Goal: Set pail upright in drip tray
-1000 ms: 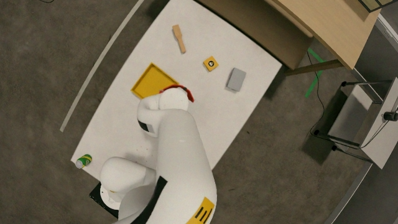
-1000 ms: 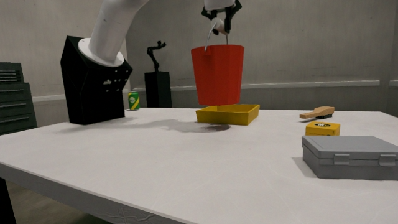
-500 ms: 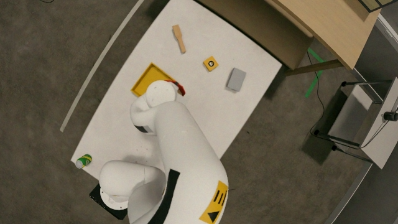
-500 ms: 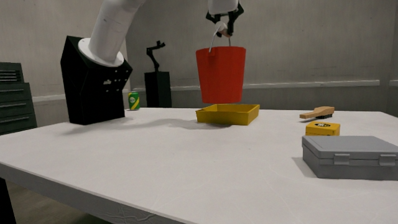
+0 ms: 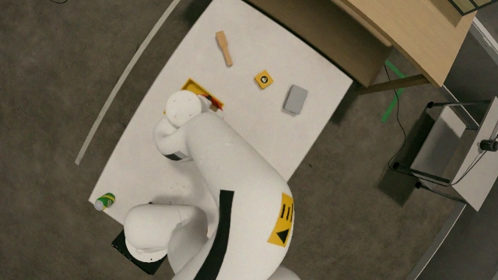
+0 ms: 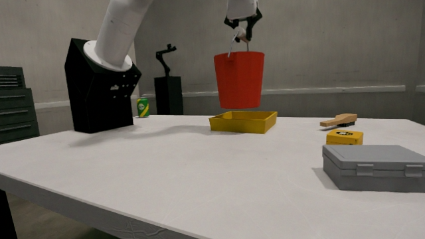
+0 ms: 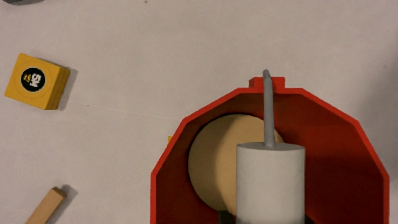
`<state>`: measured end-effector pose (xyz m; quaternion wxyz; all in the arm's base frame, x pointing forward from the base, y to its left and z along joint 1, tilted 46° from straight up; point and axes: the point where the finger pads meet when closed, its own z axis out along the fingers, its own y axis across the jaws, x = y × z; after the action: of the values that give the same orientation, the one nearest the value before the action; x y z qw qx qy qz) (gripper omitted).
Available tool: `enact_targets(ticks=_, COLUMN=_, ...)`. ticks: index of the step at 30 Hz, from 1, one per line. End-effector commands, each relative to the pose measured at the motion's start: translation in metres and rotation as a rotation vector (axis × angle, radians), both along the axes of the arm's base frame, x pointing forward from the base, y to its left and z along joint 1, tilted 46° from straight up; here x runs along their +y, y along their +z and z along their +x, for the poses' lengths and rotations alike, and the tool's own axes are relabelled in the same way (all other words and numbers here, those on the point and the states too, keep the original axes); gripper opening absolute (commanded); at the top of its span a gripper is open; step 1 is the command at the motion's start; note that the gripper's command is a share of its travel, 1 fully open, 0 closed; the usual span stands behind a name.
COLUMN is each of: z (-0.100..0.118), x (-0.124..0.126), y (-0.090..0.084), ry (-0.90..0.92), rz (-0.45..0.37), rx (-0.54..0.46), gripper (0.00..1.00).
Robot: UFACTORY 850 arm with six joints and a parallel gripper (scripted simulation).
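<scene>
A red pail hangs upright from its grey wire handle, a short way above the yellow drip tray. My gripper is shut on the handle's white grip. In the wrist view I look down into the pail, with the grip and the wire over its tan floor. In the overhead view the arm covers most of the tray and only a sliver of the pail's red rim shows. The tray lies flat on the white table.
A grey case, a yellow tape measure and a wooden brush lie right of the tray. A green can stands by the black arm base at the left.
</scene>
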<state>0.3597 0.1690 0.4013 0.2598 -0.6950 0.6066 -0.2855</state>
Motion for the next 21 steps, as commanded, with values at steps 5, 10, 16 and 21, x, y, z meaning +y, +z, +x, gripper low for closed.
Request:
enact_targets(ticks=5, z=-0.002, x=0.019, y=-0.002, ry=-0.003, rz=0.0, rx=-0.004, gripper=0.0)
enact_targets(ticks=10, z=-0.005, x=0.034, y=-0.004, ry=-0.003, rz=0.0, rx=-0.004, gripper=0.0)
enact_targets(ticks=16, z=-0.007, x=0.05, y=-0.006, ry=-0.003, rz=0.0, rx=-0.004, gripper=0.0)
enact_targets(ticks=21, z=-0.008, x=0.057, y=-0.007, ry=-0.003, rz=0.0, rx=-0.004, gripper=0.0)
